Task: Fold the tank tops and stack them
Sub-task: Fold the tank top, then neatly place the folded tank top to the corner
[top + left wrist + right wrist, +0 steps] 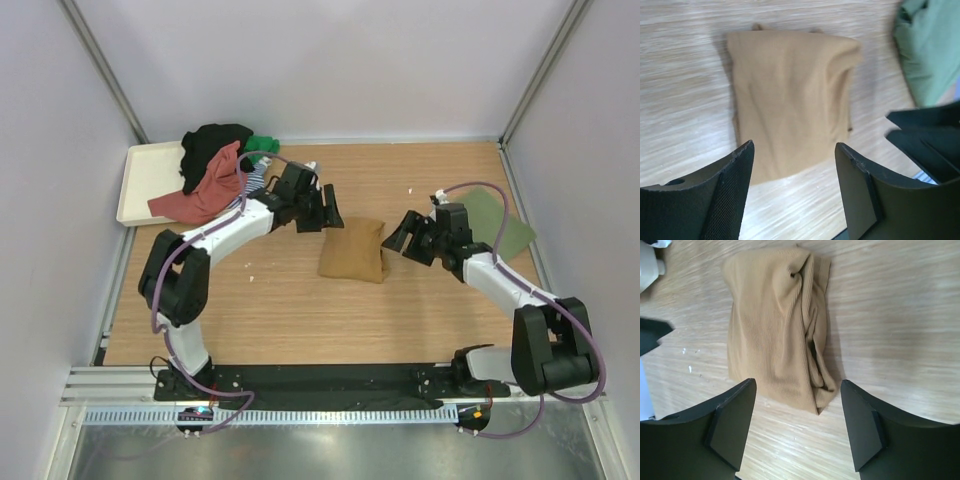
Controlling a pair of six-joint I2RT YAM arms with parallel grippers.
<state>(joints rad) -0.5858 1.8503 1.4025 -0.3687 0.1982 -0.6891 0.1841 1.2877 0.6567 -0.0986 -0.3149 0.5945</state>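
Black right hand [798, 390] hangs, jaws apart, over ribbed folded mustard tank top [772, 325].

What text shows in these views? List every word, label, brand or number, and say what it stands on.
No text can be read in any view.
Folded mustard tank top: plain, no print or label showing.
Folded olive green top: no print on the side that shows.
The pile of tops on the cream tray: no lettering to make out.
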